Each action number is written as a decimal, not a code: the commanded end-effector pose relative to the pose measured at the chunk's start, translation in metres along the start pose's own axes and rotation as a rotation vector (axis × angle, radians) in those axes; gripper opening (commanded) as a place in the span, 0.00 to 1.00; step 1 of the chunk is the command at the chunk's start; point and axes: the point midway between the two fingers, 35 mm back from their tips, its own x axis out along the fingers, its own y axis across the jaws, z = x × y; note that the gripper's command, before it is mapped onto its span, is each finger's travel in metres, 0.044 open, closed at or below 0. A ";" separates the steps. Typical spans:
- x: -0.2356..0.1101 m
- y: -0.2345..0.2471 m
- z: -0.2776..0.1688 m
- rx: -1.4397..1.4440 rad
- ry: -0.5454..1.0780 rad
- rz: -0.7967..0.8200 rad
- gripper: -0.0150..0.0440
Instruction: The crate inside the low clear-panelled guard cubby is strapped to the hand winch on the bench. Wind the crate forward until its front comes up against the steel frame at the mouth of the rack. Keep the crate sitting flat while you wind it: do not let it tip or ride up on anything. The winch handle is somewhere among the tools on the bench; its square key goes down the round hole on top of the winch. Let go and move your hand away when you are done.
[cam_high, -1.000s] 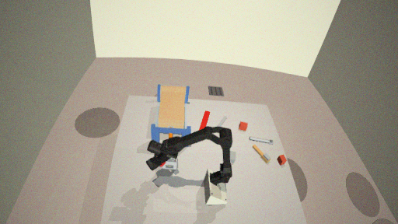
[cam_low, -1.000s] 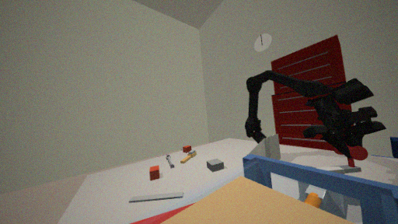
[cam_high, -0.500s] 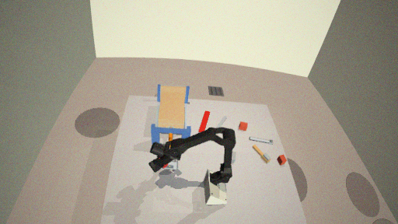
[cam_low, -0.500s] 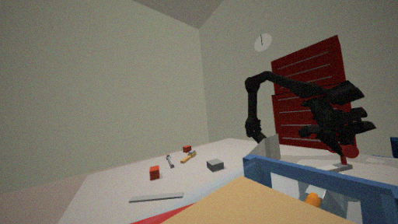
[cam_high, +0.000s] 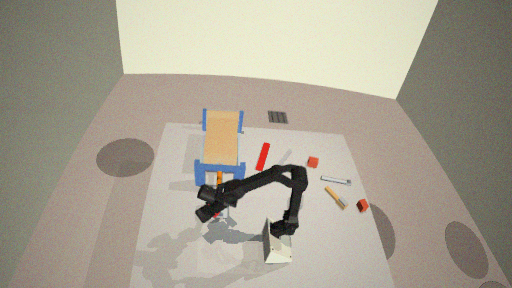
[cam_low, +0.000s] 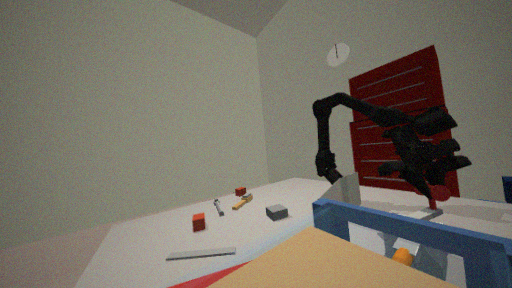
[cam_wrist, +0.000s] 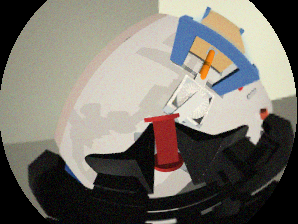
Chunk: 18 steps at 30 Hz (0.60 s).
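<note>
One bench (cam_high: 165, 260) carries everything, and the rack (cam_high: 220, 172) with its blue steel frame is the landmark. Inside it, the tan crate (cam_high: 221, 142) sits behind the frame's front bar, and an orange strap (cam_high: 219, 177) runs out of the mouth toward the winch (cam_wrist: 189, 102), a small grey block just in front of the frame.

Arm (cam_high: 280, 180) reaches from its base, well to the right of the rack, across to the spot over the winch. Claw (cam_wrist: 166, 156) is clamped on the red handle (cam_wrist: 165, 141), which hangs roughly upright between the fingers with its long axis pointing down at the bench.

From the claw, the winch lies just below and slightly toward the rack; whether the key is already seated in the top hole cannot be told. By my judgement, the coming move depends on keeping the handle upright over that hole.

Loose tools lie far right of the rack: a silver wrench, an orange-handled tool (cam_high: 263, 156) and two red blocks (cam_high: 313, 161).
</note>
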 end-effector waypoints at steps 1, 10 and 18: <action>-0.003 -0.008 -0.013 -0.009 0.023 -0.014 0.25; -0.006 -0.016 -0.021 -0.009 0.024 -0.015 0.25; -0.009 -0.024 -0.027 -0.010 0.024 -0.015 0.25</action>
